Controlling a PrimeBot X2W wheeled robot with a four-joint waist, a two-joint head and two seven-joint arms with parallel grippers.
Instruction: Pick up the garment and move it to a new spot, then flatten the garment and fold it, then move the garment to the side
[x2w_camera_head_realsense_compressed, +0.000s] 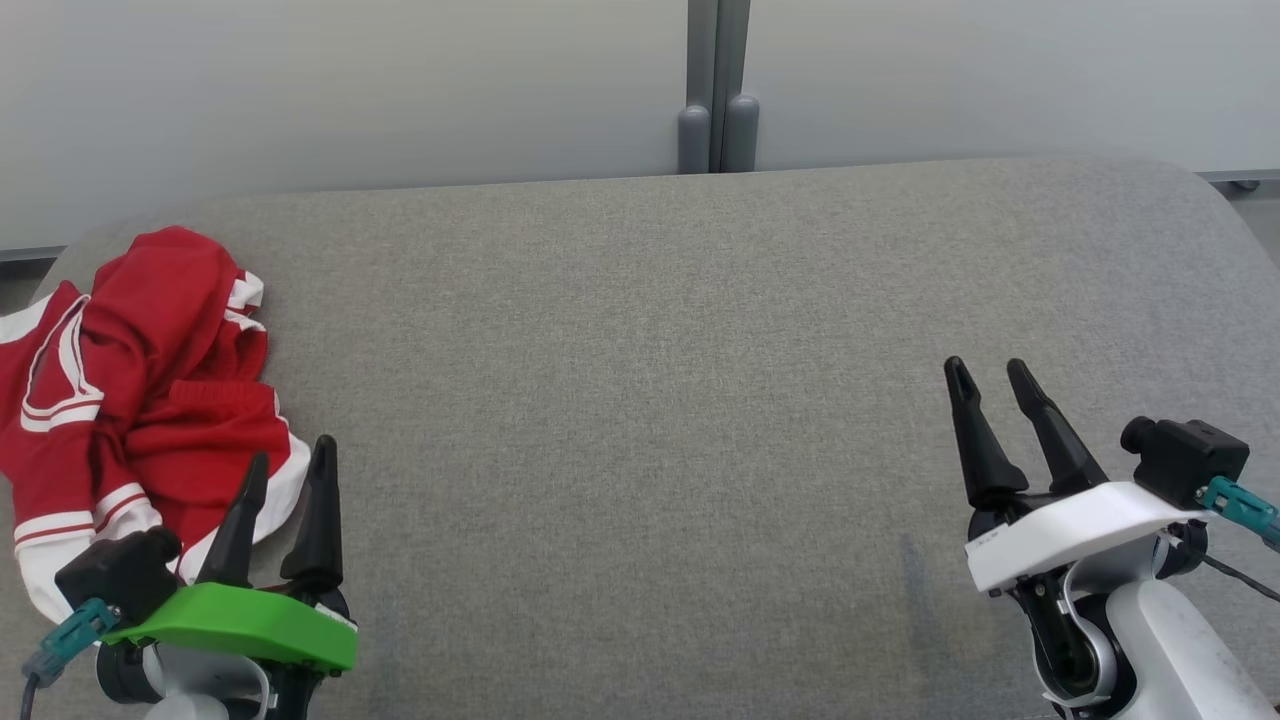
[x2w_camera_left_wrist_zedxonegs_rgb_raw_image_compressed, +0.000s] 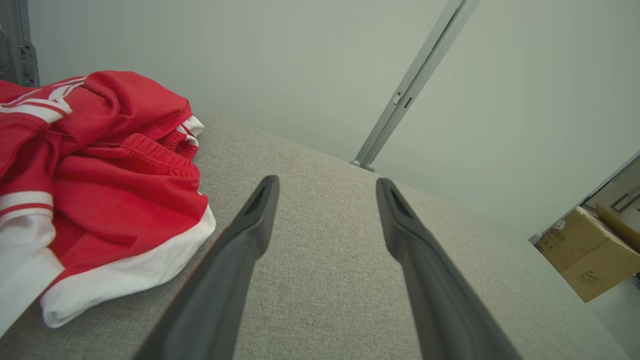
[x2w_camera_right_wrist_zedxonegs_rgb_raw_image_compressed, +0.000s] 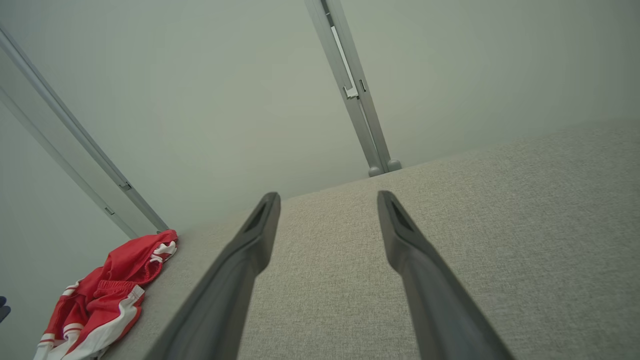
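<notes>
The left claw (x2w_camera_head_realsense_compressed: 292, 450) and right claw (x2w_camera_head_realsense_compressed: 985, 364) are hanging wide open, holding nothing. The soft, crumpled red-and-white garment (x2w_camera_head_realsense_compressed: 150, 390) is lying at nine o'clock on the fuzzy grey table (x2w_camera_head_realsense_compressed: 640, 400), beside the left claw.

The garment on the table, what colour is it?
Red with white bands and stripes; the garment shows best in the left wrist view.

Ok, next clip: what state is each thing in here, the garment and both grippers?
Red and white fabric garment: crumpled in a heap, unfolded, at the left end of the grey fabric table.
Left gripper, green-covered: open, empty, beside the garment.
Right gripper, white-covered: open, empty, over bare table.
</notes>
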